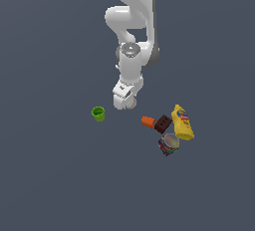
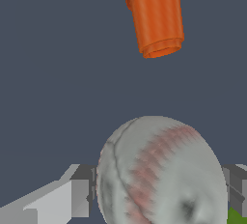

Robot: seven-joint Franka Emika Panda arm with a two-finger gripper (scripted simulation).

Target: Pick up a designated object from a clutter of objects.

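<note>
The designated object, a whitish-grey ball [image 2: 159, 175] with faint reddish seams, fills the near part of the wrist view. My gripper [image 2: 159, 191] sits around it, and a grey finger [image 2: 83, 191] presses on each side of it. In the exterior view the ball [image 1: 131, 103] peeks out under the gripper [image 1: 127, 101], between the green cup and the other clutter. The gripper is shut on the ball. I cannot tell whether the ball rests on the floor or hangs above it.
The green cup [image 1: 98, 113] stands alone towards the exterior view's left. Towards its right lie an orange piece [image 1: 148, 121], a dark brown block [image 1: 163, 123], a yellow bottle with a red label [image 1: 183, 122] and a multicoloured thing with a round, pale top.
</note>
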